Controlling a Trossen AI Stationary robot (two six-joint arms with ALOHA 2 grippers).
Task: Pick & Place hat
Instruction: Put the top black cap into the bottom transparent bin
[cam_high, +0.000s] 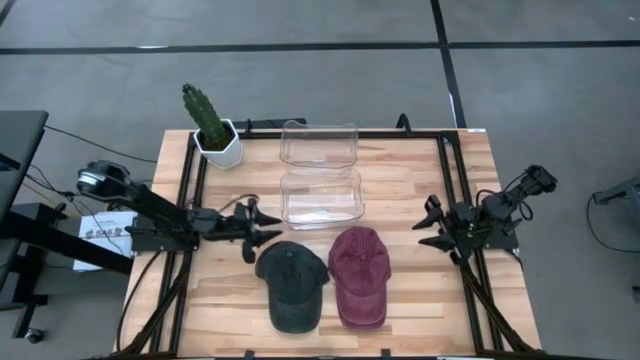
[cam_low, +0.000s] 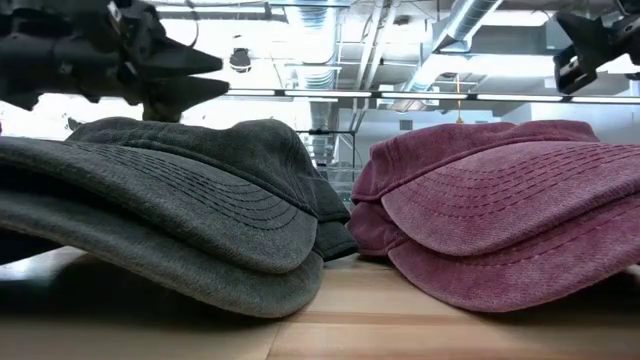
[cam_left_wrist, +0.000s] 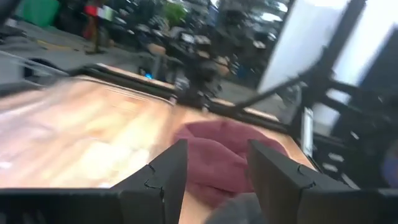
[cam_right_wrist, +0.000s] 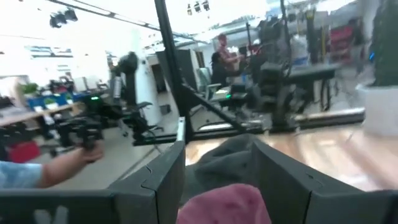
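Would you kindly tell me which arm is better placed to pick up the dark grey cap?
Left, probably: the left gripper hovers open right beside the dark grey washed-cotton cap, nearer than the right gripper.

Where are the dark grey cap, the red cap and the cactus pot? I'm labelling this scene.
dark grey cap (cam_high: 291, 272): high view, crown.
red cap (cam_high: 358, 260): high view, crown.
cactus pot (cam_high: 222, 148): high view, white wall.

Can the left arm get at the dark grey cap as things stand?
Probably yes. The left pincer is open just above the dark grey washed-cotton cap, with only bare wooden tabletop between them.
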